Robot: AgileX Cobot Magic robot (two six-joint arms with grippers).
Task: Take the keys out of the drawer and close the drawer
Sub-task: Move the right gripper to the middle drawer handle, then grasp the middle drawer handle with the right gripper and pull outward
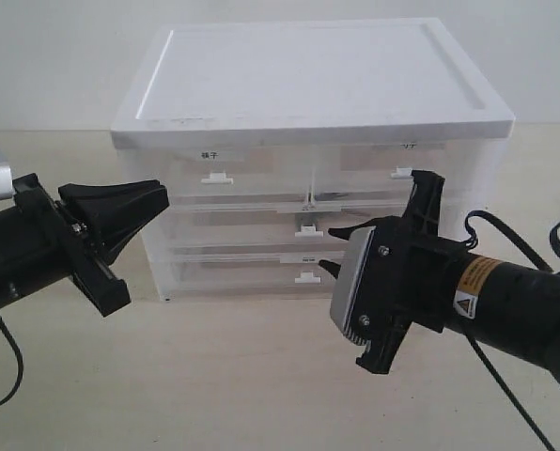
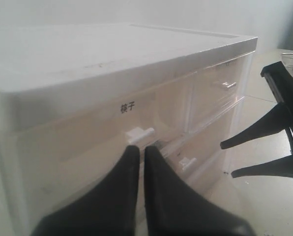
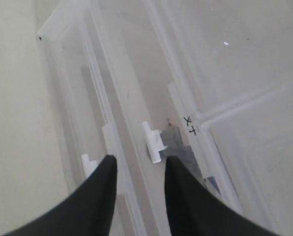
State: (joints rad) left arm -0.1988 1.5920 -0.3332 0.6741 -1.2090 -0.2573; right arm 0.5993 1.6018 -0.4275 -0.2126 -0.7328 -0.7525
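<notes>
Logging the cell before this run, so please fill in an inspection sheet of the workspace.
Surface: pale beige tabletop.
Job's things: full-width translucent middle drawer of the white plastic cabinet looks shut; dark shape with a blue patch behind its front, probably the keys.
Clutter: clear bowl with metallic items, off to the side.
Grippers: left gripper shut, empty, near the cabinet's left front corner; right gripper open, facing the drawer's white handle tab.
Cables: black cable trails from the right arm, another from the left.
Surroundings: plain pale wall.

a lab-like test bench (image 1: 214, 376) before a plain wall (image 1: 54, 56)
</notes>
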